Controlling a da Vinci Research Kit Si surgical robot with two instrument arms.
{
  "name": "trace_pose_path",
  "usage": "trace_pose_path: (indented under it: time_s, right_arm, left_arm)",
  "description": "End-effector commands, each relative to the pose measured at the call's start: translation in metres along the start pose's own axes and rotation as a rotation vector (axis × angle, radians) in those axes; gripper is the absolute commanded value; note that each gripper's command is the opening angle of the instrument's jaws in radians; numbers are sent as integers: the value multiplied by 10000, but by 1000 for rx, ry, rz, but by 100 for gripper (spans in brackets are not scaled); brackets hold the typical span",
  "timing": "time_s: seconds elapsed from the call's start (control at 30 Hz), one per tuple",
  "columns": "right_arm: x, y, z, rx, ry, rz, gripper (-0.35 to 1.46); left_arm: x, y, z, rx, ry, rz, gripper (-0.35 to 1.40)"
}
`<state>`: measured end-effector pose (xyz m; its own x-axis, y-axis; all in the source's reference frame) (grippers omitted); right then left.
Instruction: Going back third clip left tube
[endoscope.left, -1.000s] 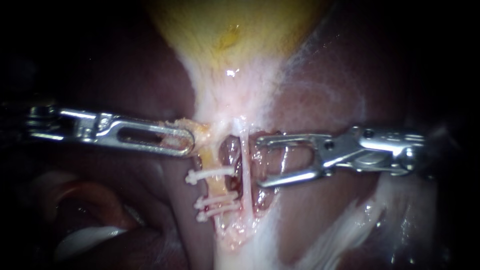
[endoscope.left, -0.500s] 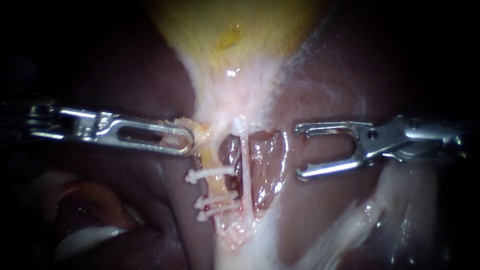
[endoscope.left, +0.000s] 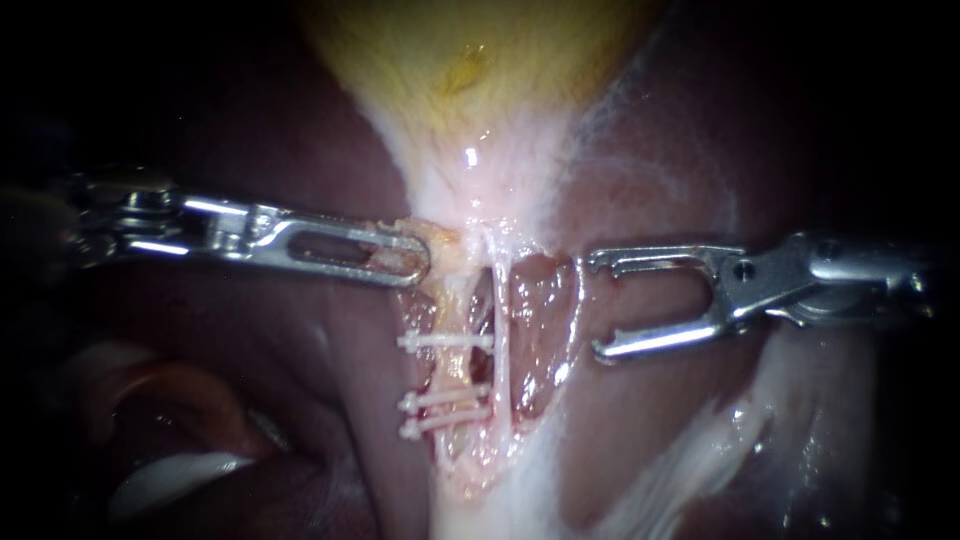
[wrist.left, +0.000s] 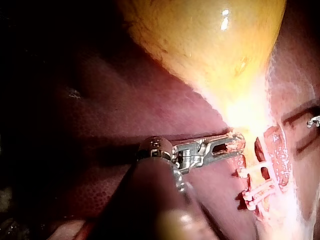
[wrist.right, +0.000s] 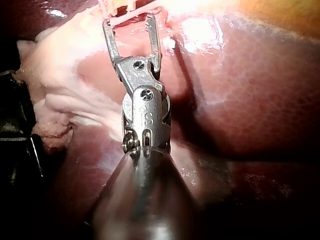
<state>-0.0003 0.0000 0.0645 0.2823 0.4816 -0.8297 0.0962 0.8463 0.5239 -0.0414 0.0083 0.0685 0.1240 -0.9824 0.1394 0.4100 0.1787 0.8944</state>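
Regard clip placement as done, with three clips (endoscope.left: 447, 399) crossing the left tube (endoscope.left: 455, 372) below the gallbladder (endoscope.left: 470, 70), left instrument (endoscope.left: 405, 262) clamped on tissue just above them, right instrument (endoscope.left: 598, 305) jaws apart, empty, clear of that tube; treat only its retreat as outstanding.

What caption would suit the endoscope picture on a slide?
Left instrument grips tissue under the gallbladder; right instrument, jaws open, sits clear of three white clips on the left tube.
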Motion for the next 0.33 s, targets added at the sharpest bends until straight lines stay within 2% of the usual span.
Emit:
trace_pose_path:
  time_s: [0.03,0.33]
  right_arm:
    - [0,0,0,0,0,1,50]
    - [3,0,0,0,0,2,50]
  left_arm:
    - [0,0,0,-2,0,0,-35]
    - [0,0,-1,-2,0,0,-35]
